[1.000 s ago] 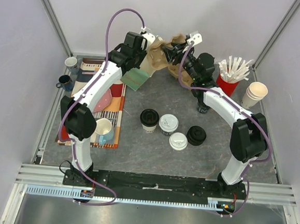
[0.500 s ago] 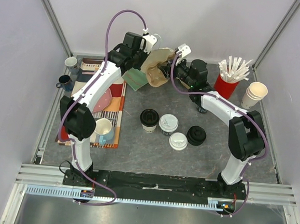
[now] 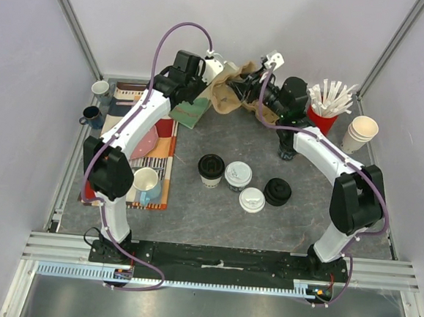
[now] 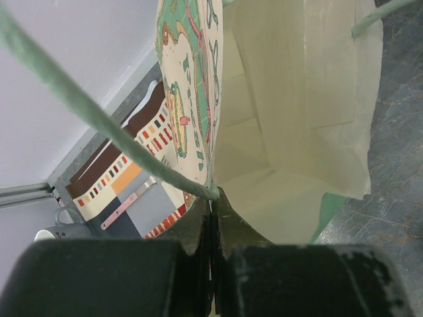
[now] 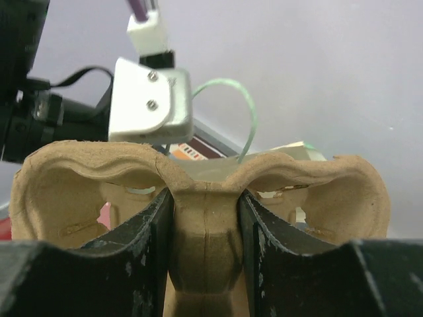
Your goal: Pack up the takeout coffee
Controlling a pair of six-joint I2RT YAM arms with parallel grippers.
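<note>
Brown pulp carrier (image 5: 86, 178) clamped by its centre ridge in right claw (image 5: 205, 224), just right of the paper bag (image 4: 291, 119) mouth. Bag edge pinched in fully closed left claw (image 4: 211, 218) — white-lidded coffee cup (image 3: 238, 174) upright mid bench (image 3: 193, 208), toward the bases.

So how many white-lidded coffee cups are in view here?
1. One white-lidded cup stands mid-table, right of the black-topped cup; a loose white lid sits slightly nearer the arm bases, beside the loose black lid. The bag could hide more.
</note>
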